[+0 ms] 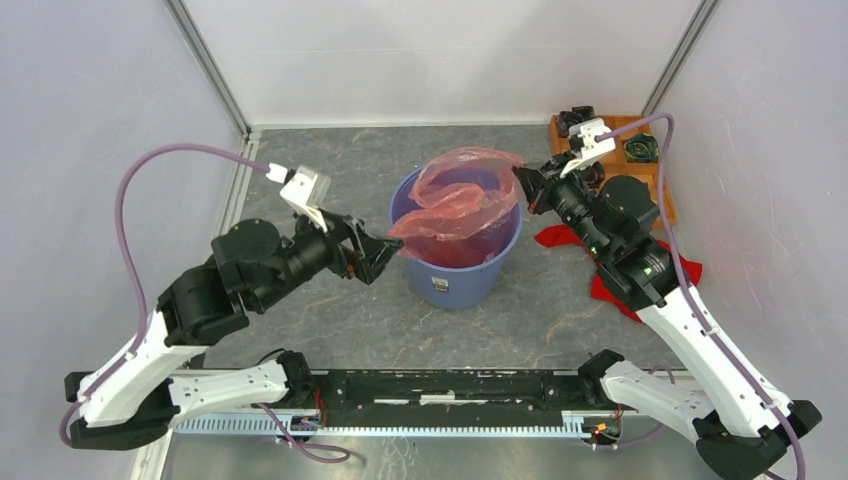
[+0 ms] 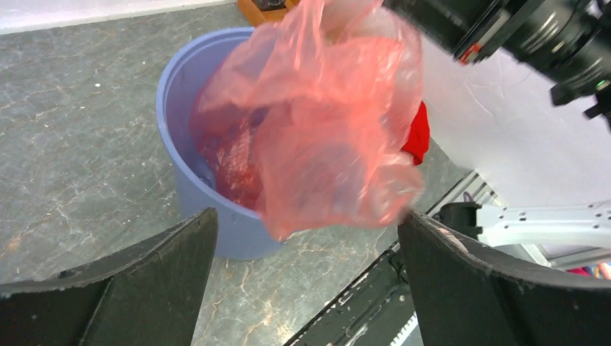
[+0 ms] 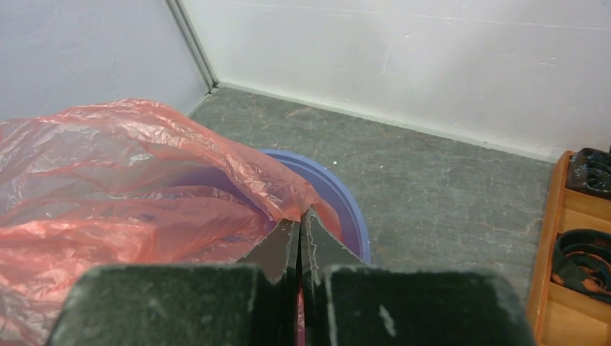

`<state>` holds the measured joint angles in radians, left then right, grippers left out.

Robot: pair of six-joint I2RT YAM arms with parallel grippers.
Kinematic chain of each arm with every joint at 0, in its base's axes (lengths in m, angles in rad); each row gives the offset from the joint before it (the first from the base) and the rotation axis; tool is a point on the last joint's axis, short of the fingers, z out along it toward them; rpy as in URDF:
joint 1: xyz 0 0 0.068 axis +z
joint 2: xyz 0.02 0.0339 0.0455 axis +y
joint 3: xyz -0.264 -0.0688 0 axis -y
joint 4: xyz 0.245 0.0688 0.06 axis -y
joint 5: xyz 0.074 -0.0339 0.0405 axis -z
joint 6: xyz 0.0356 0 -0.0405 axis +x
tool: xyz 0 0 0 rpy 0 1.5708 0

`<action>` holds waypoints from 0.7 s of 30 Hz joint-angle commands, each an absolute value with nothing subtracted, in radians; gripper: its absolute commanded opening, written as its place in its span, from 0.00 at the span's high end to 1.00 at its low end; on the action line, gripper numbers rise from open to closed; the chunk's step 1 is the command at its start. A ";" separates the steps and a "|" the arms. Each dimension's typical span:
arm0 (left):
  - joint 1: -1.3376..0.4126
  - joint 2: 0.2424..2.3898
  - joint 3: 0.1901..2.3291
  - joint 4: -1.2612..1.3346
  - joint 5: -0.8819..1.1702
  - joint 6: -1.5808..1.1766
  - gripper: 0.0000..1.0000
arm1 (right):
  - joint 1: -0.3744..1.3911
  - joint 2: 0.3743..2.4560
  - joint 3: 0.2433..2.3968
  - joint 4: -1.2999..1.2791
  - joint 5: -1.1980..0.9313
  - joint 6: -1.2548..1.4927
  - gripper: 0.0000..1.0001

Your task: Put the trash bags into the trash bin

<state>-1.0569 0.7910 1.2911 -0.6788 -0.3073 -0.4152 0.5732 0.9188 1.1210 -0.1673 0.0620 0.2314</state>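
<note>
Found the left gripper (image 1: 385,250) high over the grey table (image 1: 330,150), just beside the left wall of the trash bin (image 1: 460,282), with its jaws spread wide apart and clamping nothing. Saw, in the left wrist view, a loose, blurred flap of the trash bag (image 1: 462,200) hanging in the gap between those open jaws; could not tell whether either jaw touched the film. Found the blue bin upright near the middle of the table, between the two arms. Saw the thin red-pink bag only partly inside it: the lower folds lay down in the bin, one fold draped over the left rim toward the left gripper, and the rest rose in a crumpled arch above the rim. Traced the bag's upper right corner to the right gripper (image 1: 520,180), which hovered just above the bin's right rim with its jaws pressed together on the film, the pinched edge plain in the right wrist view. Noted an opaque red cloth (image 1: 608,288) lying flat on the table under the right arm, to the right of the bin and apart from it. Made out an orange tray (image 1: 664,185) in the far right corner, with dark items in its compartments, too small to name.
</note>
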 commanded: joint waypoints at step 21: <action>-0.991 1.298 1.726 -0.821 -0.499 -0.438 0.35 | 0.573 0.923 1.145 -0.151 -0.025 0.192 1.00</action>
<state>-1.0359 1.2644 1.6691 -0.8253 -0.4713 -0.4934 0.5732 0.9325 1.1149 -0.1741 -0.0181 0.2192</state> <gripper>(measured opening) 0.803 0.006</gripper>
